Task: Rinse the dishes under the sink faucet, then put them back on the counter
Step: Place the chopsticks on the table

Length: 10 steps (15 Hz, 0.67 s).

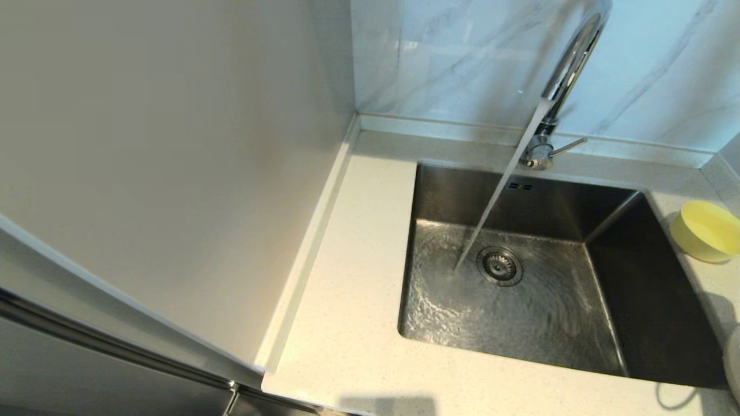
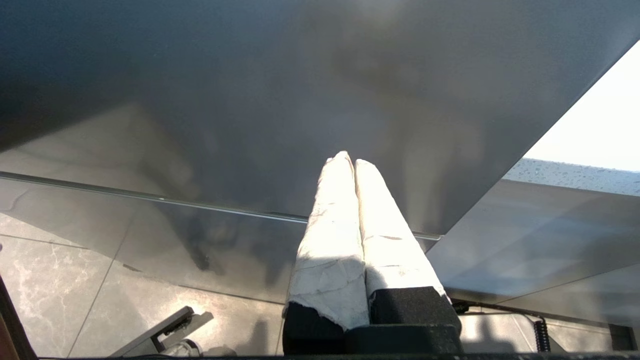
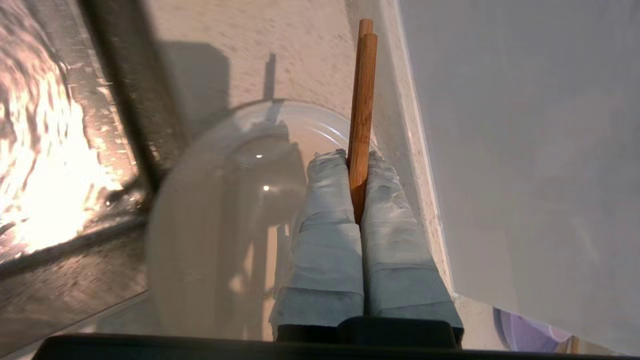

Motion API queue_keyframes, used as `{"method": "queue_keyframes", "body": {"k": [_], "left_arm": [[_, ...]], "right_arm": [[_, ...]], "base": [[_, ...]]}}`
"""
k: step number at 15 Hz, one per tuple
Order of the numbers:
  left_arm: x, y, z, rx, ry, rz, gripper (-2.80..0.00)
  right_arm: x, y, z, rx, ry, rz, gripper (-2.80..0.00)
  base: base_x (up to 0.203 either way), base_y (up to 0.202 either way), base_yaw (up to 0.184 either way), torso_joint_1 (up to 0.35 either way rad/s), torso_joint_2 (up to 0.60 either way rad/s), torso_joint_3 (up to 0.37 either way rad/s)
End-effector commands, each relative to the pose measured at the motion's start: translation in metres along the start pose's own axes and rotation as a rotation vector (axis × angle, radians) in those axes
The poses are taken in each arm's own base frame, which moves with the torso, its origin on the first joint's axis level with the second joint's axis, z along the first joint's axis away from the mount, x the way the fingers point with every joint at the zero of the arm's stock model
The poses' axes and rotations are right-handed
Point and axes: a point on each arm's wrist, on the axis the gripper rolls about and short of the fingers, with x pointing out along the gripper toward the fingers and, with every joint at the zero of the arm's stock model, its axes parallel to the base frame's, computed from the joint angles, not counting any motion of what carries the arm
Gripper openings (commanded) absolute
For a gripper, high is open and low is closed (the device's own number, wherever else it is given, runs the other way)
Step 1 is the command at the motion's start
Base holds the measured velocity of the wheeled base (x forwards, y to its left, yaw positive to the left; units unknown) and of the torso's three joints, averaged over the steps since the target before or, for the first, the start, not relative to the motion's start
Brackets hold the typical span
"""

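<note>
Water (image 1: 497, 190) runs from the chrome faucet (image 1: 569, 63) into the steel sink (image 1: 636, 289). The pale yellow bowl (image 1: 706, 231) sits on the counter (image 1: 347, 323) to the right of the sink. Only the rim of the white dish (image 1: 733, 361) shows at the right edge of the head view. In the right wrist view my right gripper (image 3: 358, 156) is shut on the brown chopsticks (image 3: 362, 100), just above the white dish (image 3: 210, 210) beside the sink (image 3: 50, 175). My left gripper (image 2: 348, 160) is shut and empty, low in front of a grey cabinet panel. Neither arm appears in the head view.
A tall off-white panel (image 1: 173, 173) borders the counter on the left, and the grey-veined marble wall (image 1: 451, 58) stands behind. The drain strainer (image 1: 499, 266) lies in the wet basin. A side wall (image 3: 525, 150) rises close to the right gripper.
</note>
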Motion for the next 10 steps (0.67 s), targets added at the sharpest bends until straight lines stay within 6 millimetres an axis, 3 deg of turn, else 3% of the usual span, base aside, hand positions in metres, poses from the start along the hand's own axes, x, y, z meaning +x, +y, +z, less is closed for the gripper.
{"method": "queue_keyframes", "body": {"k": [1, 10], "left_arm": [[0.0, 0.0, 0.0, 0.0, 0.0, 0.0, -2.8], [0.0, 0.0, 0.0, 0.0, 0.0, 0.0, -2.8]], "right_arm": [[0.014, -0.002, -0.012, 0.018, 0.039, -0.031, -2.8], [0.047, 0.009, -0.04, 0.08, 0.025, 0.015, -2.8]], "base": [[0.0, 0.0, 0.0, 0.0, 0.0, 0.0], [0.0, 0.0, 0.0, 0.0, 0.0, 0.0]]}}
